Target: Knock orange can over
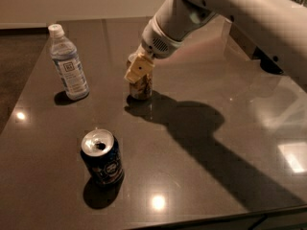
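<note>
Here my cream-tipped gripper [139, 71] sits at the top of the small golden-orange metal drink can [141, 89], which stands upright near the middle of the dark table [216, 176], with a clear plastic water bottle [68, 66] at its 9 o'clock. Whether the gripper is open or closed I cannot tell. I judge the can light, stiff and slick, so no grasp is needed: a sideways push high near the rim should tip it rather than slide it.
</note>
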`<state>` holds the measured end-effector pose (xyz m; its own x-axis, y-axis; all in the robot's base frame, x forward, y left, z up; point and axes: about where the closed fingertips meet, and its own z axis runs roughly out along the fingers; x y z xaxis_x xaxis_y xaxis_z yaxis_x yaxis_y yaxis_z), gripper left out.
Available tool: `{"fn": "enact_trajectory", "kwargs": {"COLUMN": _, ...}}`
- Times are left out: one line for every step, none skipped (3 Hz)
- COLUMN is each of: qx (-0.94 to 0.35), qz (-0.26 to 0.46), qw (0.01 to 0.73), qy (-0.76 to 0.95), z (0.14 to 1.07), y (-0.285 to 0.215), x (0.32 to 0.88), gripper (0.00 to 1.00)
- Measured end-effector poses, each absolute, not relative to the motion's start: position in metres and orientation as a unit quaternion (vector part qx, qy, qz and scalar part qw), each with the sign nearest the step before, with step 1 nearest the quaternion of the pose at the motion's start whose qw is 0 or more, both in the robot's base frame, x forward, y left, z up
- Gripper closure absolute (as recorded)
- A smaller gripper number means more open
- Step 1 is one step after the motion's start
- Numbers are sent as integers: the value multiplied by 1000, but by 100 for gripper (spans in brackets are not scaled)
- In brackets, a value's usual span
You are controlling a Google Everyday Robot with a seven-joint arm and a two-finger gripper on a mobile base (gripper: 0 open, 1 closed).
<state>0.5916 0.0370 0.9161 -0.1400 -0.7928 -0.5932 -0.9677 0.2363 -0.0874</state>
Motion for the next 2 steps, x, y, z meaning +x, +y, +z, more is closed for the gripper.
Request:
{"fn": "enact_trajectory", "kwargs": {"qx": -599, "qz": 145, "qw": 264, "qy": 742, "z": 937, "y": 24, "x": 591, "gripper": 95}}
{"fn": "enact_trajectory", "kwargs": {"qx": -611, "qz": 98, "qw": 202, "qy": 759, "z": 943, "y": -6, "x": 578, "gripper": 100}}
